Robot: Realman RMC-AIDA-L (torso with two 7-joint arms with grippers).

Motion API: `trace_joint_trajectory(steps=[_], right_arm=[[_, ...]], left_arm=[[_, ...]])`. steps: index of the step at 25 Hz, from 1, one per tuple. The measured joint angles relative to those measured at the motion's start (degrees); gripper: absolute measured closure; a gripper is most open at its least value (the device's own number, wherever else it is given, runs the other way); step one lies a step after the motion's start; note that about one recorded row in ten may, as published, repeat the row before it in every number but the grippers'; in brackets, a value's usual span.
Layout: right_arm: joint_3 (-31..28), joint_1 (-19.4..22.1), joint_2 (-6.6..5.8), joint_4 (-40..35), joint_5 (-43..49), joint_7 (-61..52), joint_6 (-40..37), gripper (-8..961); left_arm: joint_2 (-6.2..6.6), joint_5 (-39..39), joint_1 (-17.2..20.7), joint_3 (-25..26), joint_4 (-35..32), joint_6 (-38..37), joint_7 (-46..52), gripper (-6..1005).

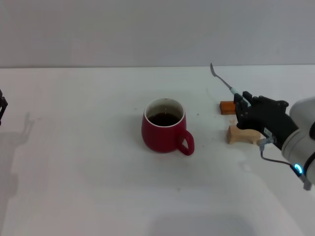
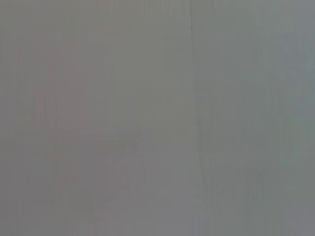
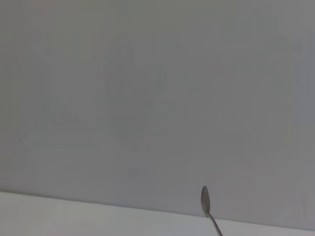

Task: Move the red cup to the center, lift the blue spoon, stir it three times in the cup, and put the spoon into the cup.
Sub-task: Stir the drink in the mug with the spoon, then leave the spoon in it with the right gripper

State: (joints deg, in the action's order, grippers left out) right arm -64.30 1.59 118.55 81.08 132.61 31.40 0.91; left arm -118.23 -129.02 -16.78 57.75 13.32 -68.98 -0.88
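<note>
The red cup stands near the middle of the white table with dark liquid inside and its handle toward me and to the right. My right gripper is shut on the blue spoon at its pale handle and holds it above the table, right of the cup, with the metal bowl pointing up and away. The spoon's bowl also shows in the right wrist view. My left gripper sits at the far left edge, mostly out of view.
An orange-brown block and a tan wooden block lie on the table to the right of the cup, under my right gripper. The left wrist view shows only a plain grey surface.
</note>
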Motion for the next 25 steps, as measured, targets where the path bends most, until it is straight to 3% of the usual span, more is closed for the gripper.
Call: trace_joint_trajectory(steps=[10, 14, 25], right_arm=[[-7.61, -0.86, 0.36, 12.60, 2.08, -3.15, 19.51, 829], [-11.96, -3.40, 0.24, 18.28, 5.08, -9.31, 30.61, 829], [-18.67, -10.31, 0.19, 27.34, 9.61, -15.41, 51.30, 830]], left_arm=[[0.01, 0.18, -0.22, 0.00, -0.57, -0.11, 0.00, 147], [0.02, 0.24, -0.09, 0.00, -0.58, -0.11, 0.00, 147], [-0.05, 0.27, -0.08, 0.00, -0.48, -0.10, 0.00, 147]])
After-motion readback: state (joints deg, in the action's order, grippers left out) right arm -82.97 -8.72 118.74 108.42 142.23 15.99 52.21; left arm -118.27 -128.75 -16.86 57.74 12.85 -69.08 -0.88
